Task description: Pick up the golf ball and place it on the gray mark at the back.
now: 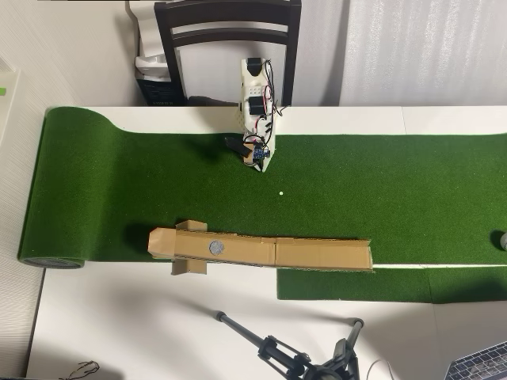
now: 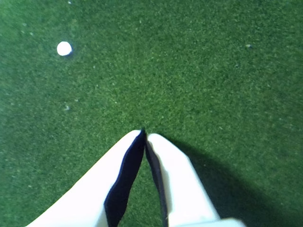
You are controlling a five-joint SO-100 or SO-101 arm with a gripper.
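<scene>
Tool point(image 2: 144, 132) first: in the wrist view its two white fingers meet at the tips, closed on nothing, poised over bare green turf point(image 2: 213, 71). Across the overhead view from the left, the turf strip lies along the white worktop point(image 1: 119, 332), and the gray mark point(image 1: 215, 247) sits in the left part of a long cardboard channel point(image 1: 317, 253) on the strip's near edge. At centre the tool point(image 1: 260, 165) hangs near a tiny flat white dot point(image 1: 280, 192), which is not the ball. At the far right edge a rounded gray shape point(image 1: 502, 240) is cut off; whether that is the golf ball I cannot tell. This looks like the start, before any grasp. The next move calls for finding the ball, parting the fingers and reaching toward it.
</scene>
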